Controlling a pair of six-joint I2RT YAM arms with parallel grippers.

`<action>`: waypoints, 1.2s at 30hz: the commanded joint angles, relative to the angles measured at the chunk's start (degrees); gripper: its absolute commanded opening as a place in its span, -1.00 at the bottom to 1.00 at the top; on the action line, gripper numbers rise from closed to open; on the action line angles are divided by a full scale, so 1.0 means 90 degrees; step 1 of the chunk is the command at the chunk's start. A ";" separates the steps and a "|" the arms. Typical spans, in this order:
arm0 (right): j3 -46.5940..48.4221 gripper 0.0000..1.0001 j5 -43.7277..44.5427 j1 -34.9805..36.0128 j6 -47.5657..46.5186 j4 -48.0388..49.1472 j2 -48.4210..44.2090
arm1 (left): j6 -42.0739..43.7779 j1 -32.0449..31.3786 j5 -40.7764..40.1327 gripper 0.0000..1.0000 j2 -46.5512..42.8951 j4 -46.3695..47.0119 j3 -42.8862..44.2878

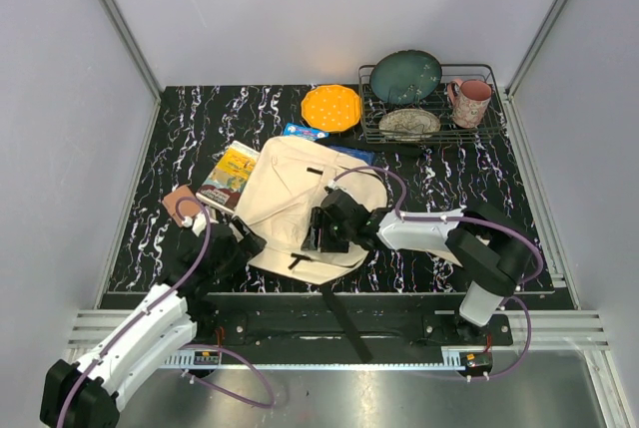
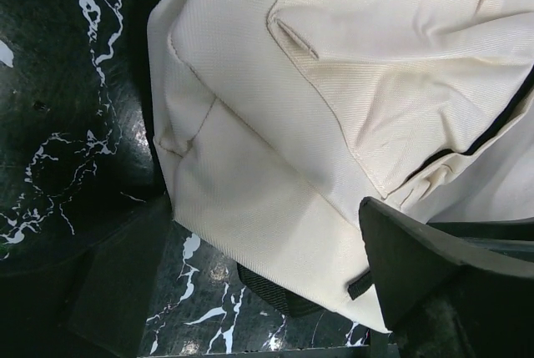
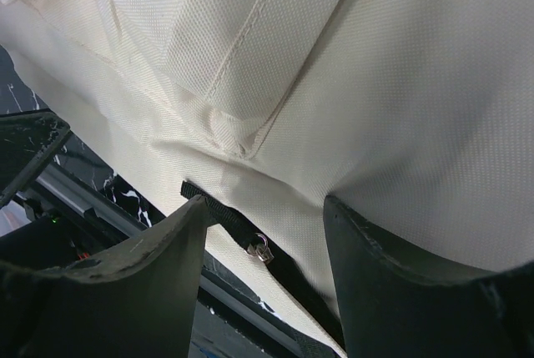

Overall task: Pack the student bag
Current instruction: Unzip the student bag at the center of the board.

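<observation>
The student bag (image 1: 295, 194) is a cream fabric backpack lying flat in the middle of the black marble table. My right gripper (image 1: 321, 231) hovers over its near part, open. In the right wrist view its fingers (image 3: 392, 274) stand apart just above the fabric, with the black zipper line and its metal slider (image 3: 262, 249) between them. My left gripper (image 1: 240, 245) sits at the bag's near left corner, open and holding nothing. The left wrist view shows that corner (image 2: 250, 199) and a black strap end (image 2: 275, 287) poking out under it.
A yellow book (image 1: 232, 177) lies against the bag's left side, and a blue book (image 1: 303, 133) shows at its far edge. A brown item (image 1: 180, 201) rests further left. At the back are an orange plate (image 1: 331, 107) and a wire rack (image 1: 484, 127) with dishes and a pink mug (image 1: 469, 102).
</observation>
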 commanded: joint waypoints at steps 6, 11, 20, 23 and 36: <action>-0.0025 0.28 0.0170 -0.0006 0.0153 0.0013 0.0386 | -0.0040 -0.0027 0.0304 0.98 0.0633 0.0308 0.0022; -0.0142 0.29 0.0150 0.0004 0.0143 0.0052 0.0288 | 0.0037 -0.0027 0.0364 0.97 0.1219 0.0710 -0.0037; -0.0250 0.28 -0.0074 0.0004 0.0124 0.0501 0.0220 | 0.0175 -0.0037 0.0520 0.21 0.1912 0.1647 -0.0164; -0.0221 0.28 -0.0182 0.0004 0.0055 0.0472 0.0288 | 0.0136 -0.0037 0.0617 -0.04 0.2088 0.1931 -0.0193; -0.0250 0.25 -0.0173 0.0023 -0.0822 0.0287 -0.0218 | 0.0292 -0.0056 0.0872 -1.00 0.1728 0.2352 -0.0262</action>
